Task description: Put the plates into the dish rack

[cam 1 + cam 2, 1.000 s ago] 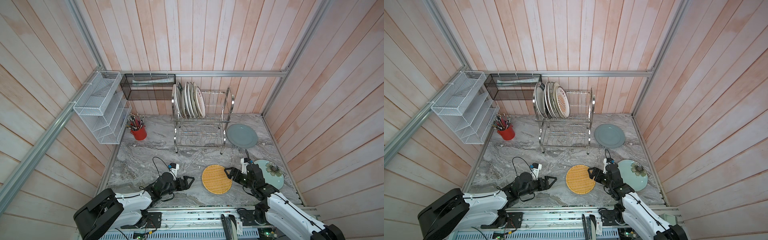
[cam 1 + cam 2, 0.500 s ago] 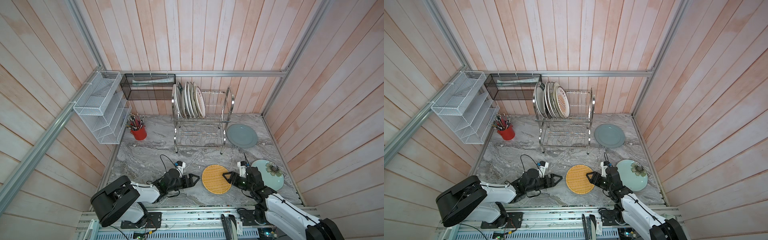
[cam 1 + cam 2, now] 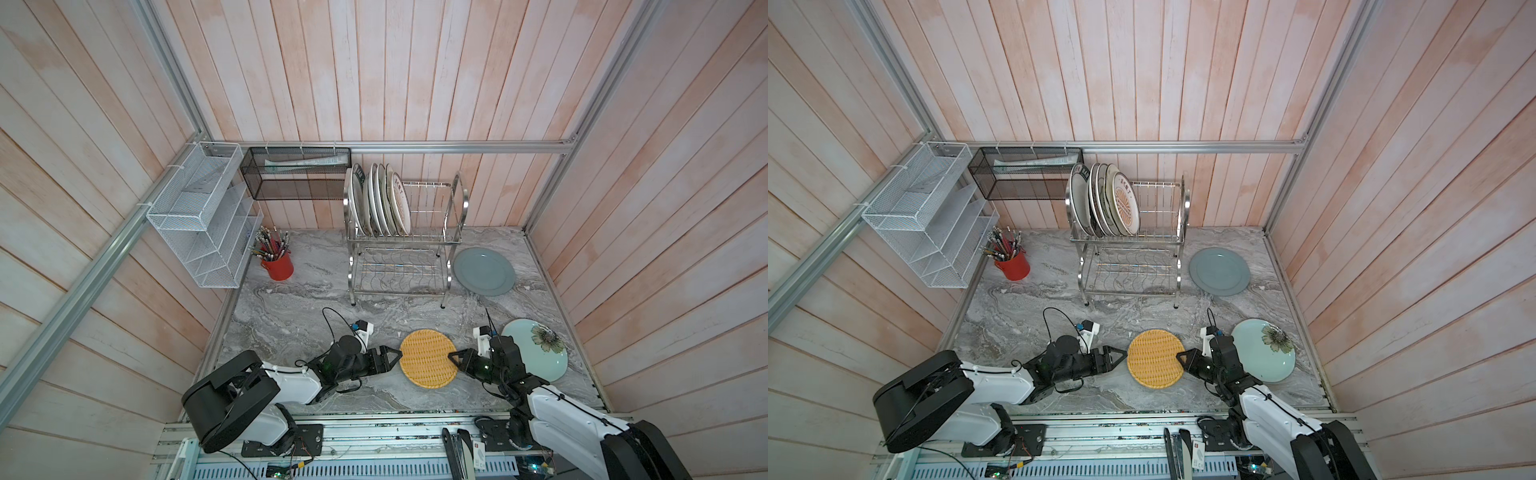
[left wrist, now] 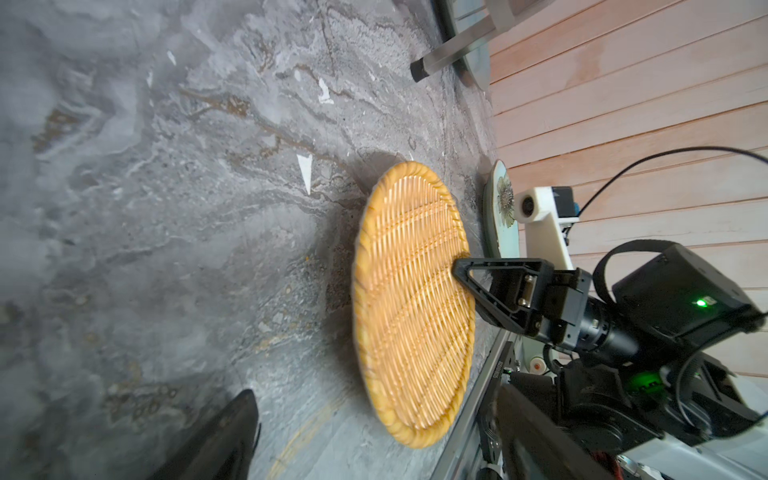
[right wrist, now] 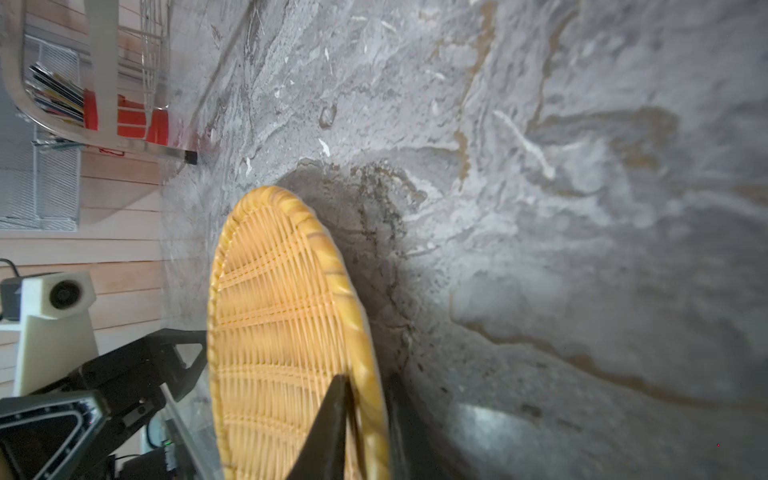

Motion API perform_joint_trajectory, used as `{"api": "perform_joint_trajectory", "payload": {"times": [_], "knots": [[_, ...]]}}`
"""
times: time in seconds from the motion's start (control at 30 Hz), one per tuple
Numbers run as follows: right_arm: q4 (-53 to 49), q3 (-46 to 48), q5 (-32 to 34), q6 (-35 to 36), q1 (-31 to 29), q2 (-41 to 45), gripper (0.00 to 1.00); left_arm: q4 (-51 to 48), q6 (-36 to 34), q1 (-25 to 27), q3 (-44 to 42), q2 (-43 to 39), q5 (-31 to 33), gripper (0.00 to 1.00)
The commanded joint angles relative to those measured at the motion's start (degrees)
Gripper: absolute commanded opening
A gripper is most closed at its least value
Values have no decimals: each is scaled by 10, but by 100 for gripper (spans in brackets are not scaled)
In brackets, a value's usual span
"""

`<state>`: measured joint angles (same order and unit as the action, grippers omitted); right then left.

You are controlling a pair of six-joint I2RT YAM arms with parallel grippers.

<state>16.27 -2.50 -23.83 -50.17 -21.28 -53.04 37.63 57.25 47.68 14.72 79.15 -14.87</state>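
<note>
Both my arms have closed in on the yellow woven plate [image 3: 428,358], flat on the near table [image 3: 291,299], just in front of the dish rack [image 3: 399,272]. My right gripper [image 3: 454,358] pinches its right rim; my left gripper [image 3: 395,356] stands open beside it. Probably light, stiff, rough: rim grips well

yellow woven plate [image 3: 428,358]: ribbed wicker weave, matt
dish rack [image 3: 405,245]: shiny steel wire and tube
grey-blue plate [image 3: 484,271]: smooth, dull glaze
pale teal plate [image 3: 540,365]: glossy glaze
surface [image 3: 291,316]: veined grey stone look, matt
walls [image 3: 415,83]: pale painted wood planks
</note>
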Motion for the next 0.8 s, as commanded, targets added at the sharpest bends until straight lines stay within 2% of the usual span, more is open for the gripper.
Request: {"api": "perform_joint_trajectory", "payload": {"times": [0.0, 0.03, 0.27, 0.5, 0.63, 0.77], "knots": [[0, 4, 7, -4, 0, -5, 3, -27, -3, -3, -11, -49, 20, 91], [0, 2, 7, -6, 1, -4, 0, -35, -5, -4, -15, -67, 25, 91], [-3, -7, 1, -32, -2, 32, 0, -134, -9, -7, -51, -245, 93, 100], [-27, -18, -8, -68, -7, 106, 0, -176, 26, -7, -120, -436, 149, 100], [-42, -33, -3, -87, -10, 149, 0, -191, 44, -8, -141, -499, 166, 100], [-39, -57, -7, -101, -13, 158, 0, -169, 59, -7, -149, -504, 173, 100]]}}
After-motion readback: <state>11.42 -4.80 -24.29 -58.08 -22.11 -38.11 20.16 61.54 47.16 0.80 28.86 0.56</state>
